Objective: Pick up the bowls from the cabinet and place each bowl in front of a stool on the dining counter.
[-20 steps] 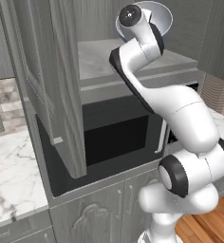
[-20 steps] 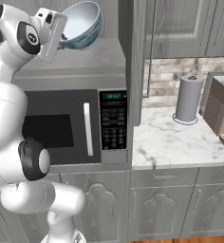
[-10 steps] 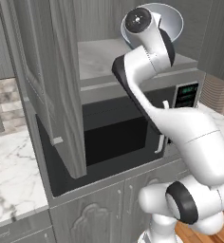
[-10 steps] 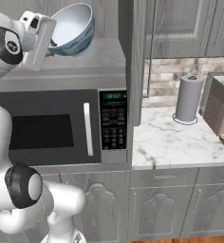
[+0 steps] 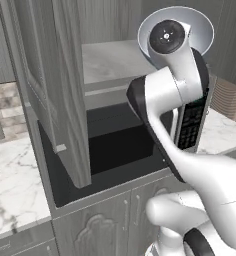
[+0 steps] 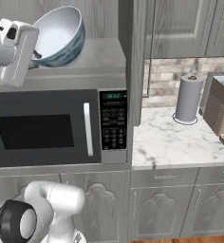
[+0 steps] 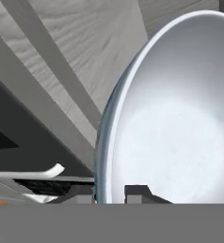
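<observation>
My gripper (image 7: 108, 192) is shut on the rim of a white bowl (image 6: 61, 35) with a blue-teal painted outside. I hold it tilted in the air above the pale shelf (image 6: 97, 59) of the grey wood-grain cabinet (image 5: 55, 90), whose door stands open. In the hand view the bowl (image 7: 180, 118) shows its pale inside, with one fingertip on each side of the rim. In the left base view the bowl (image 5: 202, 30) peeks out behind my wrist. The stool and the dining counter are out of view.
A black microwave (image 6: 42, 128) sits under the shelf. To its right, a marble worktop (image 6: 175, 142) carries a paper towel roll (image 6: 187, 97) and a boxy appliance (image 6: 220, 109). Low ornate-door cabinets (image 6: 161, 204) run below.
The held bowl has drifted a little left and down in the right base view, away from the cabinet's back. The arm has swung closer to the cameras. The grip is unchanged.
</observation>
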